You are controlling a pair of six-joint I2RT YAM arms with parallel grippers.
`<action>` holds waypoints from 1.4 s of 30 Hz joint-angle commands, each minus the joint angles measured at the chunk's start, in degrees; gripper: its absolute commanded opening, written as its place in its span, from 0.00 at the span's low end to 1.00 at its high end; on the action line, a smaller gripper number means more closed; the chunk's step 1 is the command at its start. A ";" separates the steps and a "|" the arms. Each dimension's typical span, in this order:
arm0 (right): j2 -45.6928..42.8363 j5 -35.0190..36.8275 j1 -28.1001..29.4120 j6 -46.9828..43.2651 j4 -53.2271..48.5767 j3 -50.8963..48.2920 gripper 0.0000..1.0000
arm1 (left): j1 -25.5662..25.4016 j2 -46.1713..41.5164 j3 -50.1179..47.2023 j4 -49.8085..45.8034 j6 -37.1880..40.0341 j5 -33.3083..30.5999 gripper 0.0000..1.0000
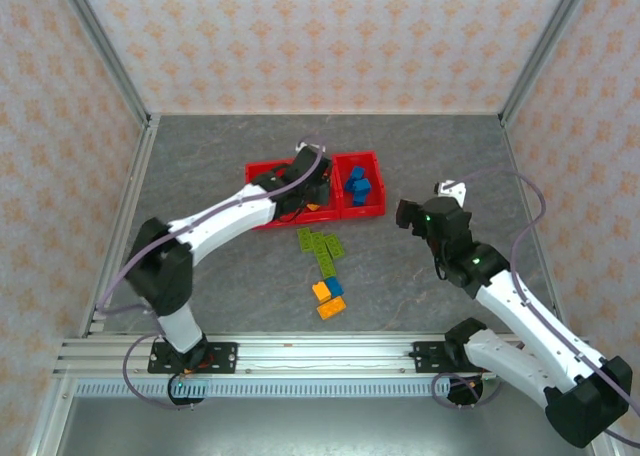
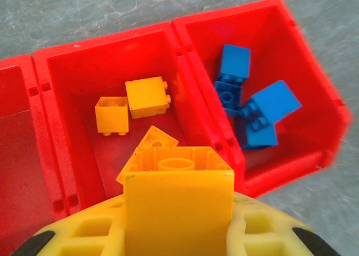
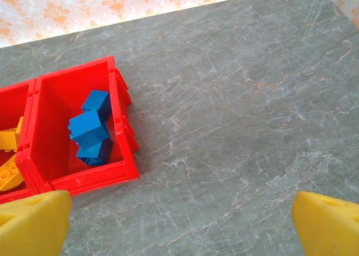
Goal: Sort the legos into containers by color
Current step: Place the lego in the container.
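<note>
Orange-yellow brick [image 2: 178, 191] is sitting pinched in my left gripper [image 2: 178, 233] over red bin [image 2: 61, 93] | right gripper [image 3: 179, 225] is gaping wide

Red three-bin tray [image 1: 365, 214]: blue bricks [image 2: 263, 107] in right bin, orange-yellow bricks [image 2: 147, 97] in middle, held brick [image 2: 176, 211] just above them; loose bricks [image 1: 322, 246] — olive green, blue, orange — on table [image 1: 240, 286] nearby.

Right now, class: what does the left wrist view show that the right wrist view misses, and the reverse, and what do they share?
Left wrist: the left pincer gripping an orange-yellow brick over the middle bin. Right wrist: the open right pincer and the wallpapered wall. Shared: the blue bricks in the end bin, and grey table.
</note>
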 commanded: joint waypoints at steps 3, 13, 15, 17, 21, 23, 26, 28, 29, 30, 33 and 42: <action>-2.42 1.12 -0.47 0.60 -0.92 -0.94 1.00 | 1.91 9.15 8.25 -6.26 3.10 -2.91 0.21; -3.81 -0.81 -0.47 1.03 -0.79 -2.20 1.00 | 5.10 12.66 11.91 -6.75 3.41 -0.54 0.42; -3.82 -1.06 -0.47 1.21 -0.85 -2.52 1.00 | 5.31 10.31 9.80 -5.70 3.63 -0.18 0.62; -3.86 -1.15 -0.47 1.31 -0.84 -2.56 1.00 | 5.31 6.38 6.66 -3.75 3.34 0.42 0.73; -3.62 -1.49 -0.47 1.39 -0.61 -2.81 1.00 | 5.11 -3.09 -4.34 4.41 0.33 1.88 0.90; -3.22 -1.56 -0.48 1.55 -0.97 -2.57 1.00 | 4.68 -7.57 -10.08 7.81 -0.90 4.25 0.97; -3.27 -1.31 -0.47 1.80 -1.10 -2.56 1.00 | 1.48 -13.70 -15.98 8.90 -1.73 3.49 0.99; -3.13 -1.48 -0.47 1.66 -1.05 -2.48 1.00 | -1.80 -17.08 -19.32 8.75 -1.73 1.99 0.99; -3.08 -1.45 -0.47 1.66 -0.98 -2.39 1.00 | -3.58 -18.52 -20.84 8.42 -1.89 1.37 0.99; -2.92 -1.57 -0.47 1.63 -0.89 -2.27 1.00 | -5.36 -19.68 -22.28 8.07 -2.12 0.93 0.99; -2.40 -1.88 -0.43 1.48 -0.46 -2.13 1.00 | -9.90 -21.97 -26.05 6.46 -3.04 0.18 0.99; -2.39 -1.83 -0.47 1.25 -0.69 -2.03 1.00 | -21.73 -27.30 -33.90 1.34 -9.86 1.55 0.97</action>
